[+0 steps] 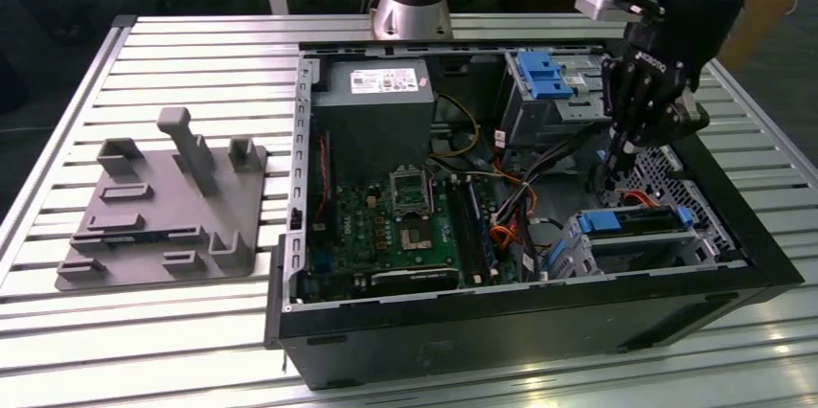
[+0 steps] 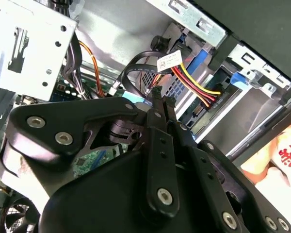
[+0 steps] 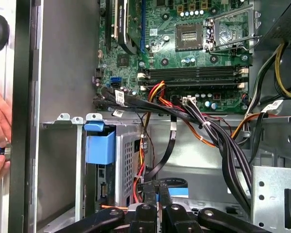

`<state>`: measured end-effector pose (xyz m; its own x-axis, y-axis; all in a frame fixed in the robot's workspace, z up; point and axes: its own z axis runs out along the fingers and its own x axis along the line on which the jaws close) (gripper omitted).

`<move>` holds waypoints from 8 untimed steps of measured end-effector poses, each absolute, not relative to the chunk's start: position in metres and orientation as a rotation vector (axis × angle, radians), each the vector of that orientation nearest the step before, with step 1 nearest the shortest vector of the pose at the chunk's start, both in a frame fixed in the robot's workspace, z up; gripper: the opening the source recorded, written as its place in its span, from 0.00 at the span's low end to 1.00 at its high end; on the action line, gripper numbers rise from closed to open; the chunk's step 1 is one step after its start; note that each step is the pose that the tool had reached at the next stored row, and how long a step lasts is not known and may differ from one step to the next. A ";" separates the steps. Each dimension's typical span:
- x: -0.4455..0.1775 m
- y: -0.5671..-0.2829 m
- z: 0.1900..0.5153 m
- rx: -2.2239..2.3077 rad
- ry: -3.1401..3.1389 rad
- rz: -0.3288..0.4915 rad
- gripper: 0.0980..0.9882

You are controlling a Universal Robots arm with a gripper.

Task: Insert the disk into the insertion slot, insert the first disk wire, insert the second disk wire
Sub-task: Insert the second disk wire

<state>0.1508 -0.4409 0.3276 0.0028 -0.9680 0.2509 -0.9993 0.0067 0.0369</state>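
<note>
Inside the open computer case, the gripper [image 1: 611, 170] hangs with fingers [image 2: 157, 104] pinched together, gripping what looks like a black cable; the disk [image 1: 635, 224] sits seated in the insertion slot [image 1: 665, 247] at five o'clock.

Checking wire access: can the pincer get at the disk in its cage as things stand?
Probably yes: the pincer hangs inside the open case just beside the disk in the insertion slot, with nothing solid between, though loose cables crowd the gap.
</note>
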 end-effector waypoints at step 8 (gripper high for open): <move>0.150 -0.447 0.328 2.082 -2.085 0.202 0.05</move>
